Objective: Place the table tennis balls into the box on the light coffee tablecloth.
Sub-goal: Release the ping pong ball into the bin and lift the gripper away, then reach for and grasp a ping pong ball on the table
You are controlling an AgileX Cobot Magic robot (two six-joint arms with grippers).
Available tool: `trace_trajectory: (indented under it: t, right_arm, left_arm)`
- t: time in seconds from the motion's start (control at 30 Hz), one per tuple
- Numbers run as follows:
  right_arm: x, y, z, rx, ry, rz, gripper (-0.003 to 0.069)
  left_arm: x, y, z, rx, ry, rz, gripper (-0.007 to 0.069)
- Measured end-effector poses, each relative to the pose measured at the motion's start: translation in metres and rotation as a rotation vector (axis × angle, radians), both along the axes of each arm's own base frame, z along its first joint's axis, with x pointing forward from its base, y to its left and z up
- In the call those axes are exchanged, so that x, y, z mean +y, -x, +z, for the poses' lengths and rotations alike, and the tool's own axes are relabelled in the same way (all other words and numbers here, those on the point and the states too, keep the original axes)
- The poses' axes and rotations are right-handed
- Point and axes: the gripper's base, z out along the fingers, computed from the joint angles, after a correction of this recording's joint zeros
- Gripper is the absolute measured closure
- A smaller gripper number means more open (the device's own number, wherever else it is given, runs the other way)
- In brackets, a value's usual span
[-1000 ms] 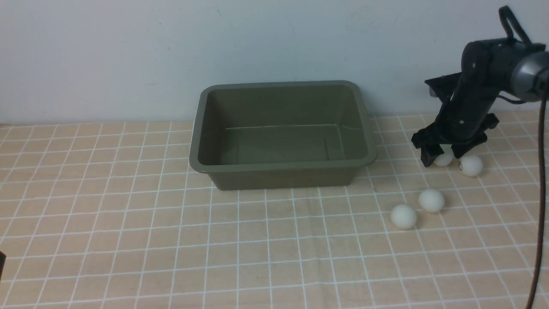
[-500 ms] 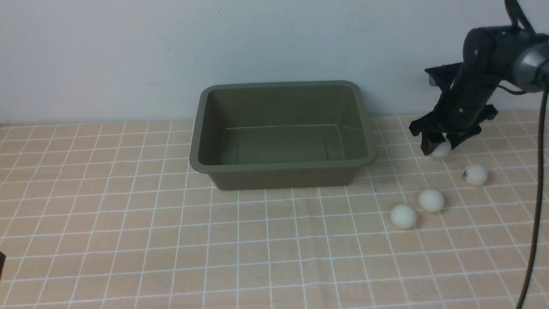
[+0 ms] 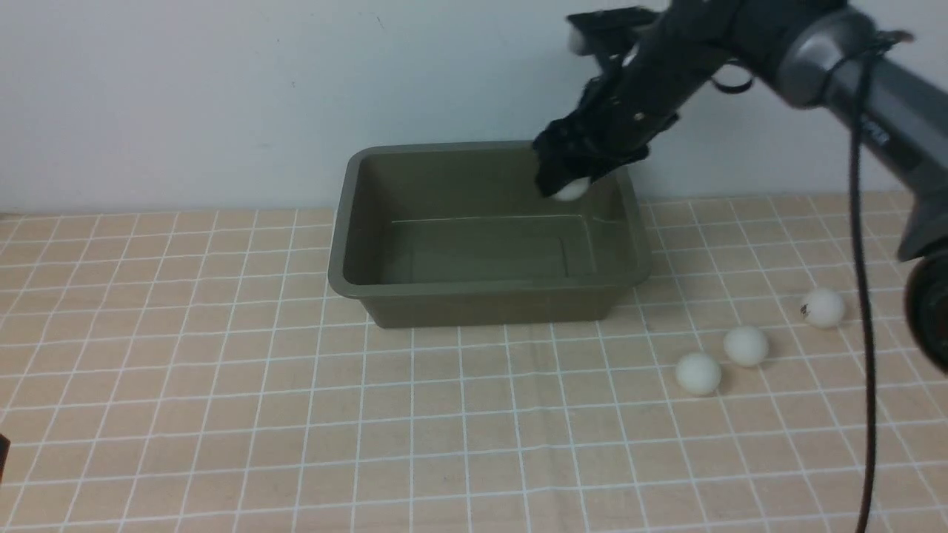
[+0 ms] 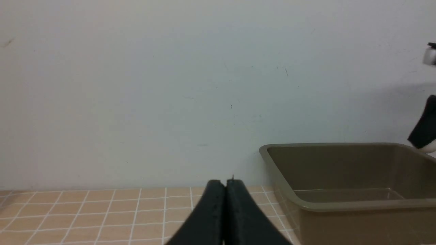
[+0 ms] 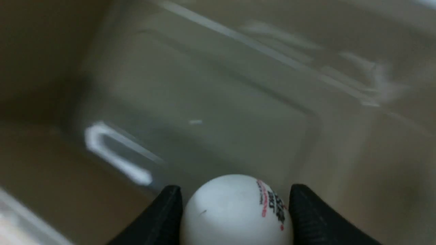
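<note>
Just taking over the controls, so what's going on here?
The robot's right hand holds a white table tennis ball with printed marks over the olive-green rectangular plastic box. Three more white balls lie on the light coffee tablecloth with its white grid, to the right of the box. The left hand, fingers together, holds nothing.

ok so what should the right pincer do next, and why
Probably lower slightly, then open: the right pincer grips a ball over the box, whose visible floor holds no ball, and a short drop should limit bouncing.
</note>
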Motion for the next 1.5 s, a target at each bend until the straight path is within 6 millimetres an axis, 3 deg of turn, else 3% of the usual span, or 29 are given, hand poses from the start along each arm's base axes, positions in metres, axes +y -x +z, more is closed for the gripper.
trace_trajectory:
  t: [0.03,0.13,0.27,0.57,0.67,0.77,0.8,0.83,0.9,0.93,1.0,1.03,1.07,1.1,1.27,1.5]
  right_arm:
    - [0.013,0.004,-0.006,0.005,0.021,0.032,0.0293]
    - [0.024,0.007,-0.020,0.014,0.070,0.060,0.0293]
    - [0.025,0.005,-0.030,0.025,0.098,0.056,0.0277]
    - [0.019,0.003,-0.030,0.018,0.122,0.033,0.0147]
    - [0.009,0.002,-0.015,-0.005,0.130,-0.012,0.0132]
    - [-0.014,0.008,0.018,-0.061,0.149,-0.067,0.0130]
    - [-0.030,0.012,0.036,-0.087,0.150,-0.099,0.0130]
    - [-0.030,0.013,0.040,-0.095,0.149,-0.100,0.0130]
    - [-0.067,0.024,0.069,-0.123,0.146,-0.173,0.0130]
    - [-0.076,0.025,0.070,-0.116,0.150,-0.191,0.0130]
    - [-0.114,0.036,0.080,-0.095,0.157,-0.274,0.0130]
    - [-0.117,0.037,0.079,-0.092,0.160,-0.281,0.0130]
    - [-0.141,0.043,0.075,-0.054,0.173,-0.336,0.0129]
    - [-0.150,0.046,0.074,-0.041,0.178,-0.355,0.0129]
    - [-0.197,0.060,0.027,0.153,0.177,-0.461,0.0129]
    - [-0.199,0.055,-0.007,0.193,0.162,-0.451,0.0129]
  left_arm:
    - [0.000,0.000,0.000,0.000,0.000,0.000,0.0689]
    - [0.000,0.000,0.000,0.000,0.000,0.000,0.0689]
    - [0.000,0.000,0.000,0.000,0.000,0.000,0.0689]
    - [0.000,0.000,0.000,0.000,0.000,0.000,0.0689]
    - [0.000,0.000,0.000,0.000,0.000,0.000,0.0689]
    - [0.000,0.000,0.000,0.000,0.000,0.000,0.0689]
    - [0.000,0.000,0.000,0.000,0.000,0.000,0.0689]
    - [0.000,0.000,0.000,0.000,0.000,0.000,0.0689]
    - [0.000,0.000,0.000,0.000,0.000,0.000,0.0689]
    - [0.000,0.000,0.000,0.000,0.000,0.000,0.0689]
    - [0.000,0.000,0.000,0.000,0.000,0.000,0.0689]
    - [0.000,0.000,0.000,0.000,0.000,0.000,0.0689]
    - [0.000,0.000,0.000,0.000,0.000,0.000,0.0689]
    - [0.000,0.000,0.000,0.000,0.000,0.000,0.0689]
    - [0.000,0.000,0.000,0.000,0.000,0.000,0.0689]
    - [0.000,0.000,0.000,0.000,0.000,0.000,0.0689]
